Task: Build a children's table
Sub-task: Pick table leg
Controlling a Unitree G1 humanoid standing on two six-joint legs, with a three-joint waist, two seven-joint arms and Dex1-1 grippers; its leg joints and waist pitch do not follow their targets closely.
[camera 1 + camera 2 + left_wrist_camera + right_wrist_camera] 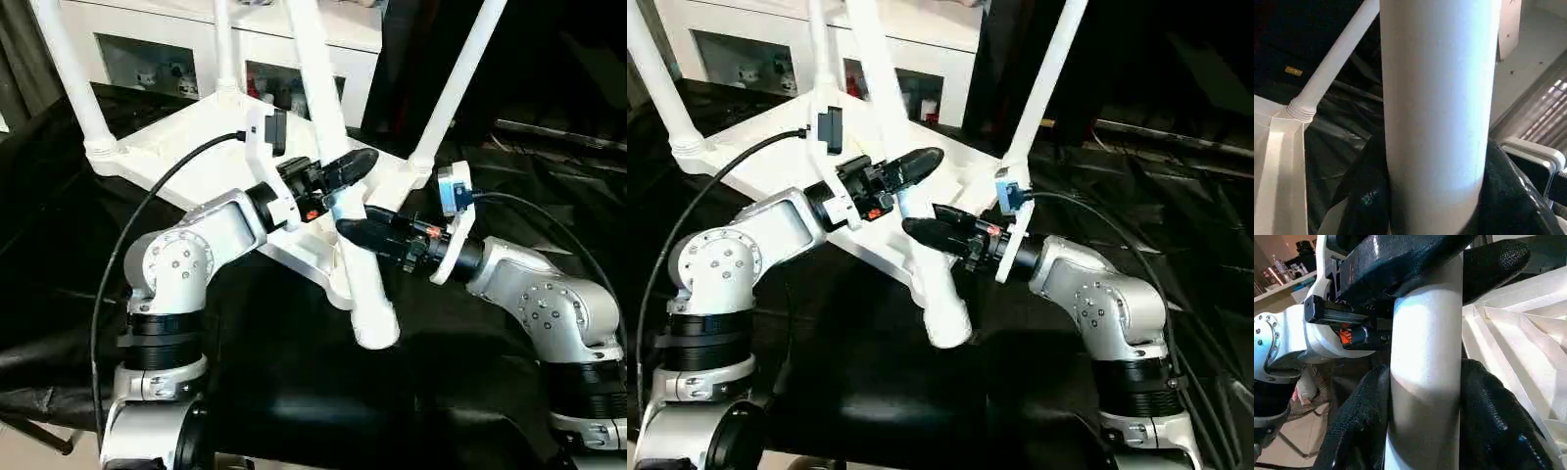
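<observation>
The children's table top [186,166] lies upside down on the black cover, ribbed side up. Three white legs stand in its corner sockets, at the left [73,78], the back [223,49] and the right [456,83]. A fourth leg [367,294] leans over the near corner, thick end low and towards me. My left gripper [335,184] is shut on this leg, and in the left wrist view its fingers [1508,191] press both sides of the leg [1437,98]. Just below it, my right gripper [355,229] is shut on the same leg [1425,357], with its fingers [1356,431] on either side.
A white glass-door cabinet [323,49] stands behind the work table. Wrinkled black cloth [294,401] covers the table in front of me. A black cable [147,215] loops along my left arm and another [558,225] runs along my right arm.
</observation>
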